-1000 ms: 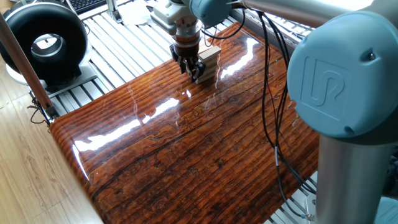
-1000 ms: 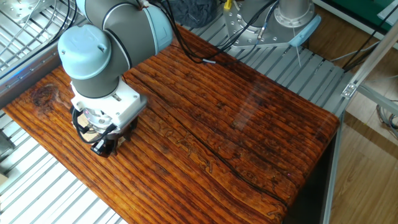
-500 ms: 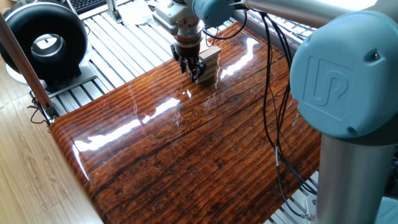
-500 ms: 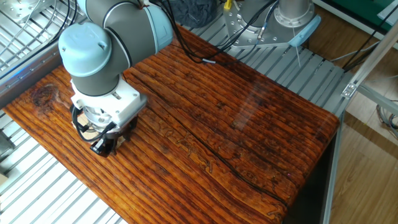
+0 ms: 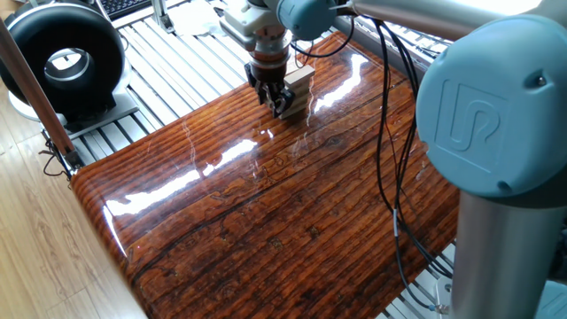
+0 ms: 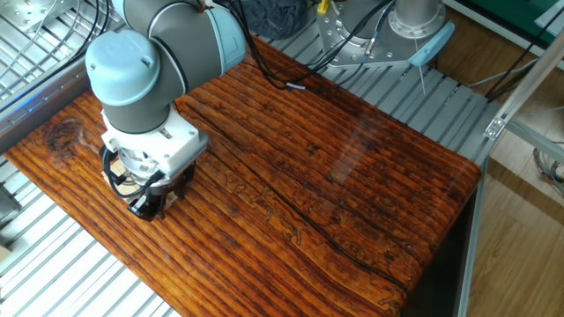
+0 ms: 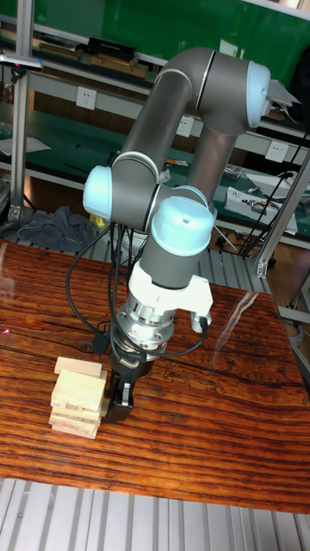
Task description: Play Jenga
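The Jenga tower [image 7: 76, 398] is a short stack of pale wooden blocks in crosswise layers, with its top block lying a little skewed. It stands near the far edge of the striped table [image 5: 266, 221]. My gripper [image 7: 117, 398] points down right beside the tower, its dark fingers level with the middle and lower layers. In one fixed view the gripper [image 5: 276, 97] covers the near side of the tower [image 5: 301, 81]. In the other fixed view the gripper [image 6: 150, 199] and wrist hide almost all of the tower. Whether the fingers hold a block does not show.
A black round device [image 5: 62, 58] sits on the metal rails off the table's left corner. Black cables [image 5: 385, 133] hang from the arm over the right side of the table. A shelving rack [image 7: 52, 103] stands behind the table.
The arm has hardly moved. The tower's blocks look the same as before.
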### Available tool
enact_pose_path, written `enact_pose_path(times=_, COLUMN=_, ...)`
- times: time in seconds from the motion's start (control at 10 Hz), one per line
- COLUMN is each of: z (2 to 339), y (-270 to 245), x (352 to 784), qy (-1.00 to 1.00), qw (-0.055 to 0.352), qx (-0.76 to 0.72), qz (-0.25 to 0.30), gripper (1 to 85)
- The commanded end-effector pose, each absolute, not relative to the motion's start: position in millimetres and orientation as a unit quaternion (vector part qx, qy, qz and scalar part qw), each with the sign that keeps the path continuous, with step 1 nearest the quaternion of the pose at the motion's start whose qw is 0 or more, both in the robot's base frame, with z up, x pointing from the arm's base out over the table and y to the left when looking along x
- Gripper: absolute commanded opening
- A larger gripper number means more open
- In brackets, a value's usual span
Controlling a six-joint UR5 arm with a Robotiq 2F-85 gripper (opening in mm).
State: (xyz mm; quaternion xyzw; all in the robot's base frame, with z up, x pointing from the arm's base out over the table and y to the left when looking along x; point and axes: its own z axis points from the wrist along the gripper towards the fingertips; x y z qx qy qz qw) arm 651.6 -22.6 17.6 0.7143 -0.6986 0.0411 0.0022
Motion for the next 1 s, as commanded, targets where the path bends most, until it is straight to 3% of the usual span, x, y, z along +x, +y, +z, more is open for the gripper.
enact_pose_path(times=0.0, z=17.5, y=-21.5, x=650.0, qy=-0.704, qw=-0.006, qx=0.709, qz=0.037, gripper=48.7)
enact_pose_path(times=0.9, z=16.9, y=-20.8, x=653.3, qy=-0.703, qw=-0.011, qx=0.71, qz=0.04, gripper=48.3)
